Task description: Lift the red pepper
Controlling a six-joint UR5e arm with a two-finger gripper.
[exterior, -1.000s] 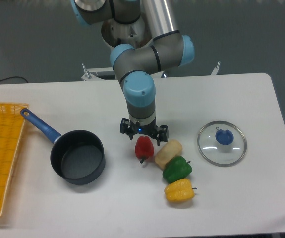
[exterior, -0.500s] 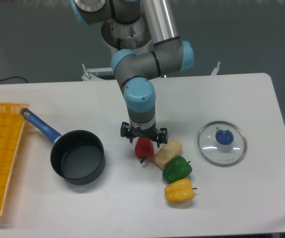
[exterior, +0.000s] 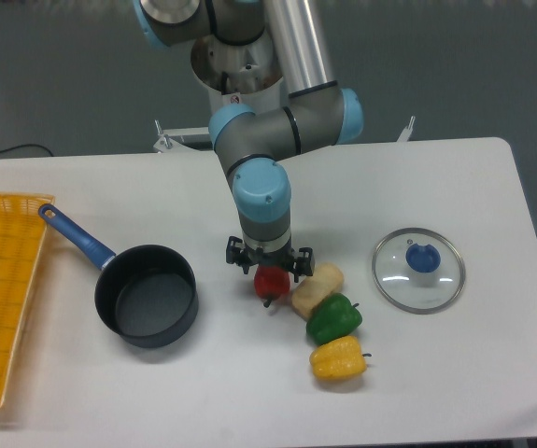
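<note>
Red pepper (exterior: 270, 282) directly under claw (exterior: 269, 269)

The red pepper (exterior: 270, 283) has smooth, shiny skin. The green pepper (exterior: 333, 319) is shiny too, with a bright spot of light on top. The yellow pepper (exterior: 338, 358) looks smooth and a bit less shiny. The pale potato (exterior: 317, 288) looks dull and a little rough. The pot (exterior: 147, 295) looks like dark metal, not very shiny, and its handle (exterior: 74, 237) looks like blue plastic. The lid (exterior: 418, 270) is clear, shiny glass with a metal ring and a blue plastic knob. The basket (exterior: 2, 291) looks like orange plastic mesh. The table (exterior: 455, 187) is white, smooth and dull. The arm (exterior: 263, 191) has smooth grey metal and blue plastic caps
</note>
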